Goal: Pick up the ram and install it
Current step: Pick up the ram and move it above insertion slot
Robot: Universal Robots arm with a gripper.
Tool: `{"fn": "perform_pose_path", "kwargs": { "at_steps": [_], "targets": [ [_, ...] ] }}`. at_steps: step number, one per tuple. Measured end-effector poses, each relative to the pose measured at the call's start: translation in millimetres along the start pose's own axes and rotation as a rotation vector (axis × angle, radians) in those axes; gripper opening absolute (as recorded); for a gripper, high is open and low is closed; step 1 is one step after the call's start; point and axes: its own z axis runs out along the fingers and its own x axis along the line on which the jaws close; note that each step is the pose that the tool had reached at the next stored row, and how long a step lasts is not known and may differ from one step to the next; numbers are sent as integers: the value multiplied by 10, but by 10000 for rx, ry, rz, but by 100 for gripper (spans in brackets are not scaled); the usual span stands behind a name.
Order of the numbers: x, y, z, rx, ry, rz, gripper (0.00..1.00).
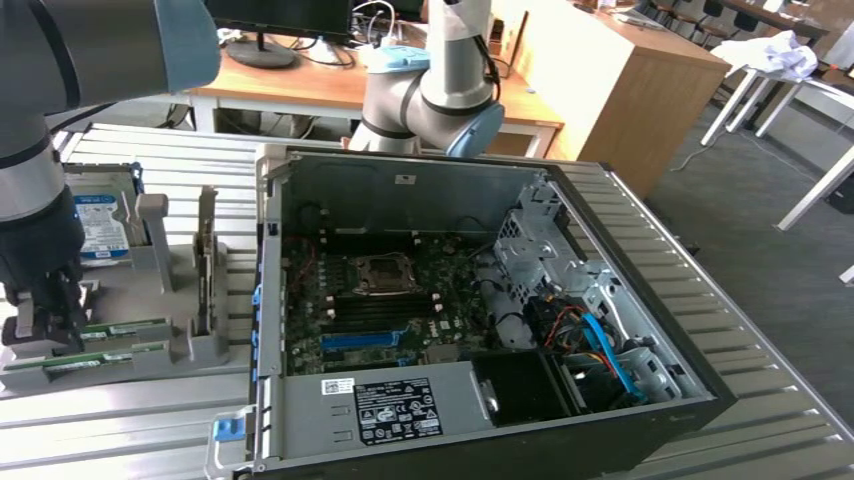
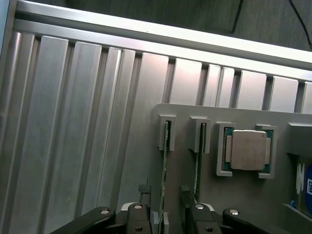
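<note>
A computer case (image 1: 400, 185) sits on the table (image 1: 120, 415), a parts rack (image 1: 200, 350) beside it at the exterior view's left. In the rack, the ram (image 2: 165, 156) stands between the fingers of the gripper (image 2: 164, 195), near the processor (image 2: 248, 149).

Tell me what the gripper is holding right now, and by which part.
Nothing is held. The gripper is open, its fingers standing on either side of the ram with gaps between.

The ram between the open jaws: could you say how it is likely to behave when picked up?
The ram is a thin board held on edge in a slotted holder, so probably stiff and light. The slots hold it closely, so it may bind unless lifted straight. Being so thin, it could crack if twisted.
</note>
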Motion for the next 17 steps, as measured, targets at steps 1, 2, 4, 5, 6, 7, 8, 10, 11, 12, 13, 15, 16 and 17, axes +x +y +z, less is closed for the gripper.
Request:
{"fn": "perform_pose_path", "kwargs": {
  "at_steps": [1, 2, 4, 5, 6, 7, 8, 10, 11, 12, 13, 15, 16, 17],
  "targets": [
    [3, -9, 6, -1, 1, 0, 36],
    [5, -20, 12, -1, 1, 0, 36],
    [12, -69, 25, 0, 0, 0, 36],
    [15, -85, 26, 0, 1, 0, 36],
    [16, -95, 29, 1, 0, 0, 36],
    [17, -99, 33, 2, -1, 1, 36],
    [17, -99, 37, 1, 0, 3, 36],
    [17, -100, 49, 0, 0, 2, 36],
    [18, -101, 57, 0, 0, 1, 36],
    [18, -100, 68, 0, 0, 0, 36],
    [18, -98, 81, -1, 0, -1, 36],
    [17, -94, 106, 0, 0, 2, 36],
    [14, -94, 117, 1, -1, 19, 36],
    [7, -95, 127, 0, 0, 64, 36]
  ]
}}
